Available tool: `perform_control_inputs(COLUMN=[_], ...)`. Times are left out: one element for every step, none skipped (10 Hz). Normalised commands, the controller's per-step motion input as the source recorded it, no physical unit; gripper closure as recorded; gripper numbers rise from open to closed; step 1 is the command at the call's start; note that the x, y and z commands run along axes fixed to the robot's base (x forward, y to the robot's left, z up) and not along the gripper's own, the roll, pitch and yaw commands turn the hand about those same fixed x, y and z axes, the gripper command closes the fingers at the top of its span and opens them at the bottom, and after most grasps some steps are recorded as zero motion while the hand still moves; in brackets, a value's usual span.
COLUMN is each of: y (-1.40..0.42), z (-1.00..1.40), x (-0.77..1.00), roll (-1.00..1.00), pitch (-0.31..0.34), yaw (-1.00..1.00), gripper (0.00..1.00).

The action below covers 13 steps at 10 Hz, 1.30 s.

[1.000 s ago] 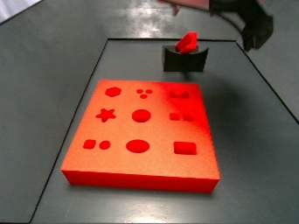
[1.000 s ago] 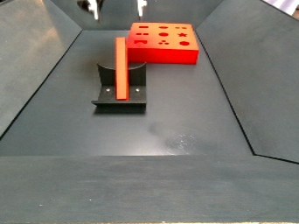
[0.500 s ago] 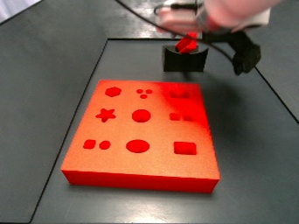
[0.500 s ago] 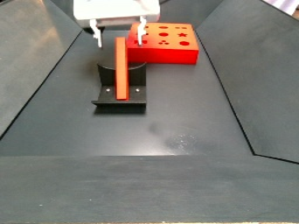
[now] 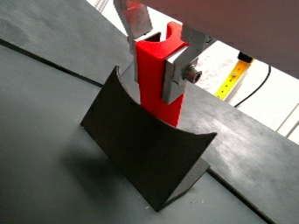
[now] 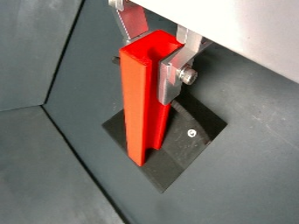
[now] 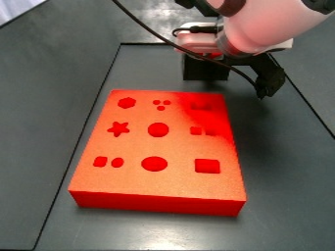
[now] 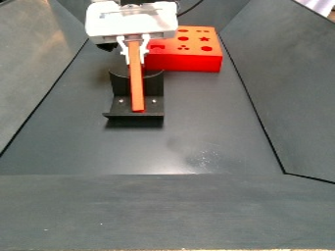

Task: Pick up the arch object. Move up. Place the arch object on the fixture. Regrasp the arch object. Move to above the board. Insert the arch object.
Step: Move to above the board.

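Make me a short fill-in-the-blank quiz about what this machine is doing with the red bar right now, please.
1. The tool sits at the top end of the ____ arch object.
2. The arch object stands in the dark ____.
3. The board with its shaped cutouts lies ____ the fixture, not touching it, in a side view.
4. The tool's fingers are flat ____ plates.

Missing words: red; fixture; beside; silver

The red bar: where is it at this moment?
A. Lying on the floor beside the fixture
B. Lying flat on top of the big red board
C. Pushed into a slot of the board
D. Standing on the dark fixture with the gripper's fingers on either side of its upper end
D. In both wrist views the red bar stands on the dark fixture, and the gripper has its silver fingers on either side of the bar's upper end; the board holds nothing.
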Motion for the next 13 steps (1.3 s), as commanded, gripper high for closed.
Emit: perform_control_inputs(y=[0.07,0.07,0.07,0.07,0.07,0.07,0.07,0.07,0.07,0.07,0.07,0.06,0.06], z=[1.00,1.00,1.00,1.00,1.00,1.00,1.00,1.00,1.00,1.00,1.00,1.00,1.00], x=[-0.07,-0.08,-0.08,-0.08,-0.08,-0.08,-0.09,-0.09,-0.09,-0.10,-0.10,-0.10,-0.10], roll=[-0.05,-0.06,-0.08,-0.09,-0.10,-0.11,-0.12,-0.13,-0.13,-0.12,-0.11,-0.09,-0.08], pitch=[-0.235,-0.211,-0.180,-0.142,-0.102,-0.051,-0.015,0.016,0.041,0.066,0.082,0.095,0.099], yaw=[-0.09,-0.13,-0.15,-0.17,-0.19,-0.19,-0.18,-0.16,-0.14,-0.10,-0.07,-0.04,-0.02], gripper=[1.00,1.00,1.00,1.00,1.00,1.00,1.00,1.00,1.00,1.00,1.00,1.00,1.00])
